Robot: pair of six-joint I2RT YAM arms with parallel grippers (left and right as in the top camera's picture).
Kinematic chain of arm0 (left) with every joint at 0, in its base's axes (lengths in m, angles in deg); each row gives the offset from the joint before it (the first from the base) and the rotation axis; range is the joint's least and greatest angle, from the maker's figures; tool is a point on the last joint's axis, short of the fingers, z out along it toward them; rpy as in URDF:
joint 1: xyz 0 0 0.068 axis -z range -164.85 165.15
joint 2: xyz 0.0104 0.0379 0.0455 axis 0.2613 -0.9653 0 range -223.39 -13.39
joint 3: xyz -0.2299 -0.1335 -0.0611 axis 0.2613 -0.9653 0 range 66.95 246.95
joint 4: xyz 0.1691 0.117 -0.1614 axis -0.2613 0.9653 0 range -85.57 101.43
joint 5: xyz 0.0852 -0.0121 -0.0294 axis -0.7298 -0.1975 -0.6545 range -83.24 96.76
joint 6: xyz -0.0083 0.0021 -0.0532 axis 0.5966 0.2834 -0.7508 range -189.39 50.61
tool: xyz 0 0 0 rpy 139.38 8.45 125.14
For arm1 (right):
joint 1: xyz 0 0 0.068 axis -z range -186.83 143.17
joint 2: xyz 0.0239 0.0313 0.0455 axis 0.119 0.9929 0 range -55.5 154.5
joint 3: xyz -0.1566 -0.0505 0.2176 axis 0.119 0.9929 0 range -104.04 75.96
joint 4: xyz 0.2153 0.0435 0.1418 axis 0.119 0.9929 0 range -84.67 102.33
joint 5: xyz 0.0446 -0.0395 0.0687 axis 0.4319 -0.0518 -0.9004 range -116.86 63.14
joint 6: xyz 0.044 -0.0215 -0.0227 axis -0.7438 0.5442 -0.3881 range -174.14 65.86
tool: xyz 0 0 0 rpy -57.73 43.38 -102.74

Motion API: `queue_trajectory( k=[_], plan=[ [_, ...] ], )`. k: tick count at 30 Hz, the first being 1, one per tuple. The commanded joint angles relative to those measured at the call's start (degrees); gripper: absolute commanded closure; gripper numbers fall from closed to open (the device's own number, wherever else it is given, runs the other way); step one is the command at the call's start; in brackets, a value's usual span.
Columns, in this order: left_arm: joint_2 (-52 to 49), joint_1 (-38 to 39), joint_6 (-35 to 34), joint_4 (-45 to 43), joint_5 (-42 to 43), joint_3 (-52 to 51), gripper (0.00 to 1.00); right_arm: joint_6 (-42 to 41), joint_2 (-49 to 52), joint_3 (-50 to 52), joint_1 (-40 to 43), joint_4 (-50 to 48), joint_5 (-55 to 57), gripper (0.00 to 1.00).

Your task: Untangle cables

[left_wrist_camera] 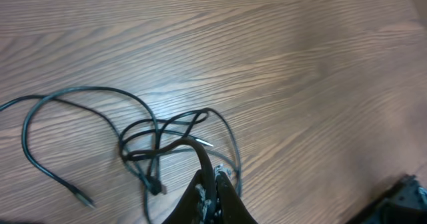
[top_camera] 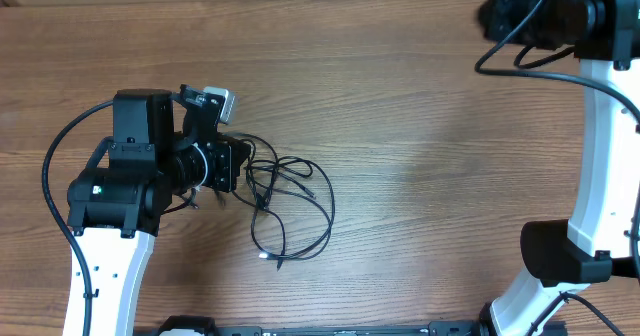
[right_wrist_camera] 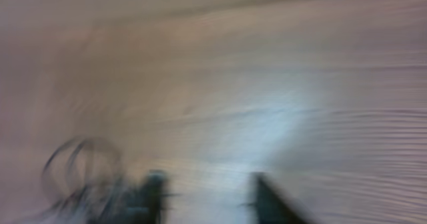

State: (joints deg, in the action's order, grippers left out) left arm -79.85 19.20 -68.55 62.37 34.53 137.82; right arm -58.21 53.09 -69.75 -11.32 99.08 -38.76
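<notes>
The cables (top_camera: 290, 201) lie as a loose tangle of thin black loops on the wooden table, left of centre. In the left wrist view the tangle (left_wrist_camera: 157, 141) spreads ahead of the fingers, with a silvery plug tip (left_wrist_camera: 207, 143) near the middle and another plug end (left_wrist_camera: 85, 199) at lower left. My left gripper (left_wrist_camera: 213, 184) is shut on one black strand that rises from the tangle; overhead it (top_camera: 246, 168) sits at the tangle's left edge. My right gripper (right_wrist_camera: 208, 192) is blurred, with its fingers partly open and nothing between them. The cables (right_wrist_camera: 80, 167) show to its left.
The right arm (top_camera: 600, 126) stands along the table's right side, its dark head (top_camera: 535, 16) at the far right corner, well away from the tangle. The left arm's own thick black wire (top_camera: 60, 156) loops at the far left.
</notes>
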Motion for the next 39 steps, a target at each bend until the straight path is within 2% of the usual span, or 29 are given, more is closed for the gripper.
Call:
queue_trajectory(
  k=[1,2,4,9,15,20,25,29,34,39],
  plan=[
    [0.79,0.04,-0.02,-0.31,5.57,2.01,0.96,6.51,-2.38,-1.62,-0.37,2.49,-12.79,0.23],
    [0.79,0.04,-0.61,-0.26,6.88,3.06,0.96,8.2,-2.34,-1.51,-0.37,3.3,-15.13,0.17],
    [0.79,0.04,-1.55,0.22,8.74,5.42,0.96,8.9,-2.47,-0.28,-0.37,3.3,-17.99,0.11],
    [0.79,0.07,-3.19,2.95,9.68,14.67,0.96,14.71,-2.4,5.22,-2.01,3.28,-21.44,0.11],
    [0.76,0.07,-3.78,5.6,7.1,25.92,0.96,25.51,-2.4,15.96,-5.66,2.84,-24.68,0.18],
    [0.76,0.04,-6.97,5.86,3.08,29.94,0.96,41.03,-2.4,24.87,-8.85,2.91,-30.82,0.18],
    [0.66,0.04,-7.72,4.68,0.92,31.65,0.97,47.41,-2.4,33.38,-13.09,1.81,-31.8,0.18],
    [0.46,0.04,-11.45,1.18,-1.86,32.15,0.96,53.51,-2.4,40.28,-17.07,-0.22,-31.8,0.17],
    [0.26,0.04,-18.49,-3.17,-6.51,32.15,0.96,55.36,-2.4,45.99,-20.52,-6.01,-31.67,0.17],
    [-0.94,0.04,-23.74,-5.05,-6.99,32.15,0.96,54.9,-2.38,48.72,-21.75,-13.68,-31.82,0.18]
  ],
)
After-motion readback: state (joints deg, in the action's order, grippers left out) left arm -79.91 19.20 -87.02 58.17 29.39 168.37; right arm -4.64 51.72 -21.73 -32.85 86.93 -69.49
